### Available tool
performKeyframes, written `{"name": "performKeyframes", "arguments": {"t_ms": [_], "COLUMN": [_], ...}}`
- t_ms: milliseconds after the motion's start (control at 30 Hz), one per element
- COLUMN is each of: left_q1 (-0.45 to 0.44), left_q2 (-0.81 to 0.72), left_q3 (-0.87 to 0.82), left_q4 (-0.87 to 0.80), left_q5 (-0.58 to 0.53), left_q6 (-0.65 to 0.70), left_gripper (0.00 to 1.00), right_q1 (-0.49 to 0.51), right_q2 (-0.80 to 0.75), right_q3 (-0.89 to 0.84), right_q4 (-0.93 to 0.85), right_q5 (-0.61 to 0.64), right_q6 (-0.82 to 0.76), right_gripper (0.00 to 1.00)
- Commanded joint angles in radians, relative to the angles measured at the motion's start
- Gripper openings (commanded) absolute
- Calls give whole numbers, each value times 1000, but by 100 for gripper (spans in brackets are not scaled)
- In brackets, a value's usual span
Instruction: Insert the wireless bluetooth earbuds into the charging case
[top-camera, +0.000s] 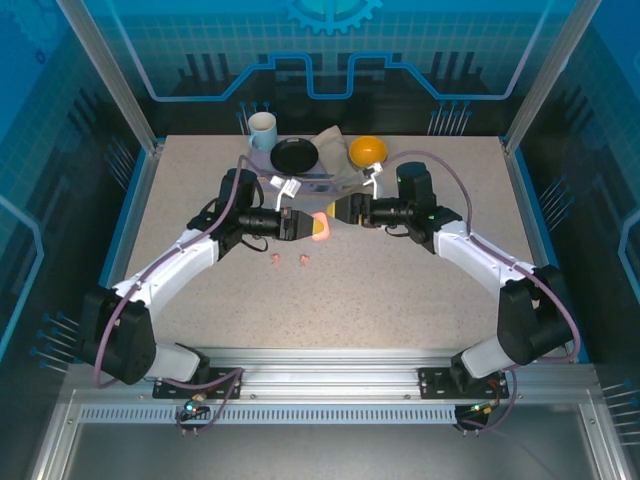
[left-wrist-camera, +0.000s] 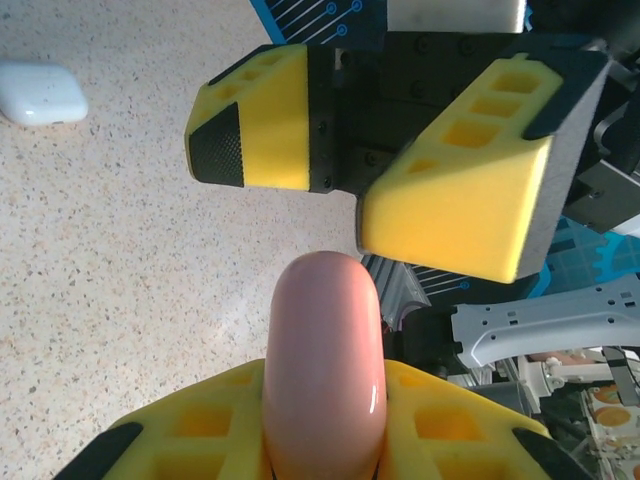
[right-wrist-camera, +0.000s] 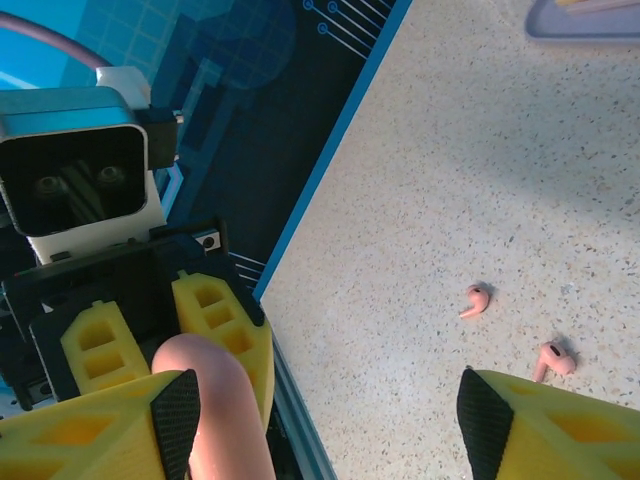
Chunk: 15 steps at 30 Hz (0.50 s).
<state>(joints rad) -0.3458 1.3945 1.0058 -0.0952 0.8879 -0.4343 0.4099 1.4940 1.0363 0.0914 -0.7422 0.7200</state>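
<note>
The wireless bluetooth earbuds (right-wrist-camera: 477, 299) I can make out are two salmon-pink ones. They lie loose and slightly apart on the table (top-camera: 400, 290), below my claws in the overhead view and nearer my bases than either claw.

My left claw (top-camera: 312, 226) is clamped on a pink charging case (left-wrist-camera: 322, 350), which it holds off the surface with the rounded end pointing at my right claw (right-wrist-camera: 330, 425). The right claw's yellow fingers stand wide apart with nothing between them. They face the case and sit close to it. From my left wrist I see a gap between them and the case. I cannot tell whether the case's lid is up.

A white charging case (left-wrist-camera: 40, 92) rests on the table well apart from the pink one.

The surface is a speckled beige sheet, matte, with soft shadows under my arms and a blue strip along its side edges. By the far edge stand a pale mug (top-camera: 262, 130), a black bowl (top-camera: 294, 155) and a round orange thing (top-camera: 368, 151). Between the bowl and the orange thing lies a crumpled beige cloth or bag (top-camera: 330, 140). A lavender tray (right-wrist-camera: 590, 25) lies just in front of them.

Around the table rise blue translucent panels (top-camera: 60, 200) printed with circuit lines and a gear emblem, held in aluminium posts (top-camera: 110, 70). A slotted aluminium rail (top-camera: 330, 360) runs along the near edge, under my bases.
</note>
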Motion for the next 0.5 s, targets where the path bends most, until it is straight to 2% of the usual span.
{"name": "performKeyframes", "arguments": {"t_ms": [0, 467], "left_q1": [1, 1], "left_q2": [15, 29], "left_q3": [33, 75], "left_q4": [-20, -25], "left_q5": [32, 16], "left_q6": [25, 33], "left_gripper": [3, 3], "right_q1": [21, 49], "right_q2": [-12, 33], "right_q3": [21, -2], "right_q4": [26, -90], "right_q5": [-23, -5], "right_q6": [-22, -105], "right_gripper": [71, 65]}}
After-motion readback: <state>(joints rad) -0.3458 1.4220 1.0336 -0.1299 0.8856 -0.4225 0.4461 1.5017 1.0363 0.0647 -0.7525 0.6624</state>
